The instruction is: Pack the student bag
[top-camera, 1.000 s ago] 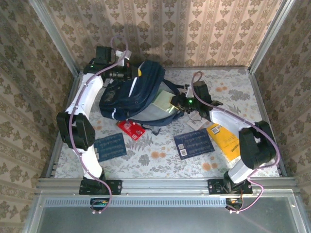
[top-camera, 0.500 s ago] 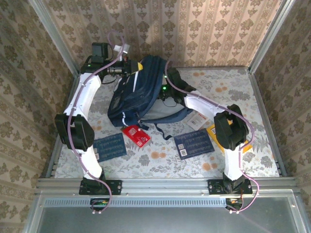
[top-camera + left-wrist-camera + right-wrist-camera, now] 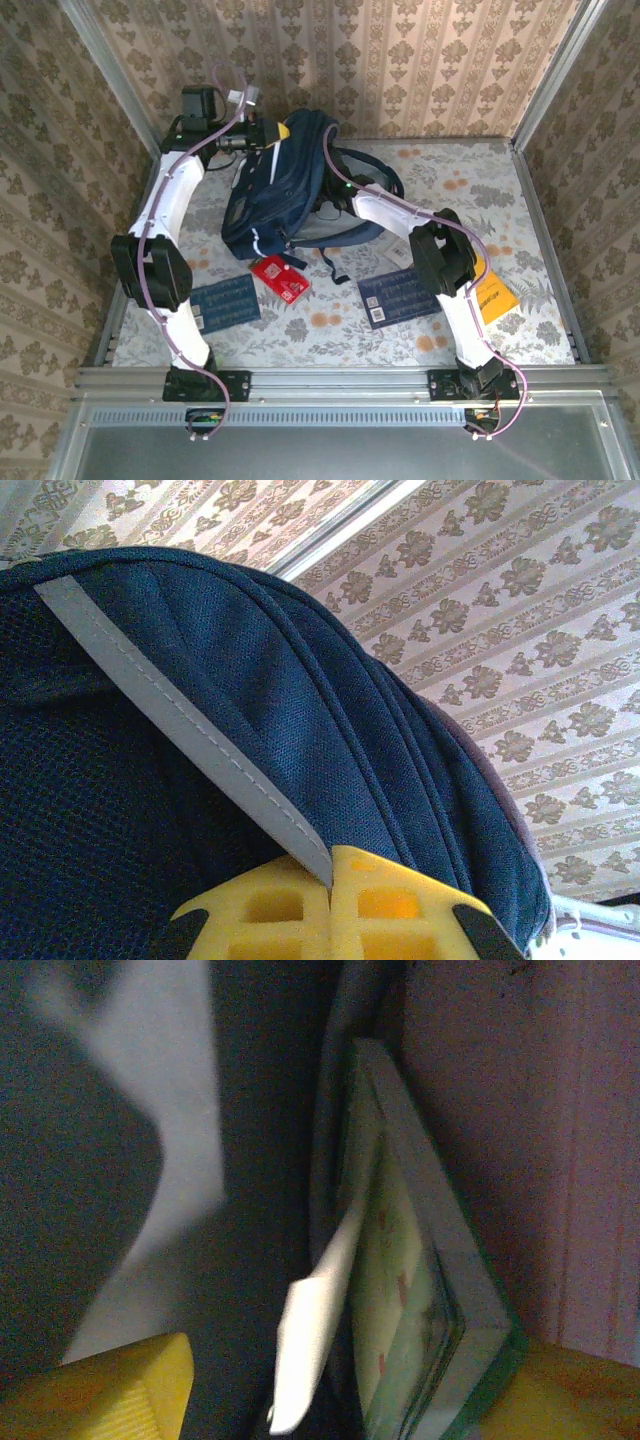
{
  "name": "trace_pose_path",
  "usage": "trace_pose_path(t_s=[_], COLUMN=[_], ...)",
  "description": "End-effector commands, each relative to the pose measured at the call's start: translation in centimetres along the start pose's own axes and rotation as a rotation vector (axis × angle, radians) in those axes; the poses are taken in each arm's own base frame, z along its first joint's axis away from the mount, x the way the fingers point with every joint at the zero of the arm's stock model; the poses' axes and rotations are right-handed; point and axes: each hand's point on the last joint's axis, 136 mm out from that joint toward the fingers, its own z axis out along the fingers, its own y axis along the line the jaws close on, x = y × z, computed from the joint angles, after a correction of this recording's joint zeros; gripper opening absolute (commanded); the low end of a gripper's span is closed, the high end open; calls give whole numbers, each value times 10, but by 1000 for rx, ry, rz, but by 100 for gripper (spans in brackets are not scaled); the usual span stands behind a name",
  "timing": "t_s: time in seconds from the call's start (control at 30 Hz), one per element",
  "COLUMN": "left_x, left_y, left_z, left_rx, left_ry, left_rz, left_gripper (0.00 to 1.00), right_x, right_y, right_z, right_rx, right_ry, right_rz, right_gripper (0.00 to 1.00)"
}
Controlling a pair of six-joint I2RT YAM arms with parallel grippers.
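Both at the student bag [image 3: 262, 200]: left gripper [image 3: 330, 885] pinching its trim; right gripper [image 3: 350, 1380] spread around a book [image 3: 395, 1250]. I'd back straight out.

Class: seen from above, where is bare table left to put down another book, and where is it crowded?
Free: the table at its far right corner, and the gap between the left navy booklet and right navy booklet. Crowded: around the student bag and red packet.

A robot test cell, dressed like a home. Wallpaper panels [image 3: 420, 60] box in a floral-covered table [image 3: 320, 335], aluminium rails [image 3: 330, 381] frame it, and two arms [image 3: 160, 220] are bolted at its near edge.
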Motion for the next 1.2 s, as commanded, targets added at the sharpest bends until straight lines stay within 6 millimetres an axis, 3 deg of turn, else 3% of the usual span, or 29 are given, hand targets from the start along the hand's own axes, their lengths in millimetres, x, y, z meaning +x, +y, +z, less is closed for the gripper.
trace_pose_path(t_s=[0.0,0.2,0.4,0.57,0.73,0.87,1.03,1.1,1.17], left_x=[-25,-36,-45,-46,-42,-29,1,9,12], left_y=[-49,-23,-5,18,54,75,96,94,79], left_z=[-25,-38,-50,-43,-8,33,73,79,78], left_rx=[127,85,43,-78,-225,-279,-296,-292,-258], left_ry=[-72,-122,-156,-140,-87,1,80,90,80], left_rz=[185,139,113,98,98,96,62,50,55], left_gripper=[0,0,0,0,0,6,21,25,33], right_x=[-13,-31,-34,-39,-30,-8,19,26,34], right_y=[38,31,29,17,-10,-30,-53,-58,-59], right_z=[-28,-77,-117,-165,-213,-228,-241,-242,-242], right_rx=[-99,-102,-96,24,146,178,218,230,238], right_ry=[-78,-156,-190,-313,-443,-438,-401,-380,-353], right_rz=[-102,-141,-219,-278,-300,-311,-339,-361,-397], right_gripper=[84,88,87,84,80,77,76,76,75])
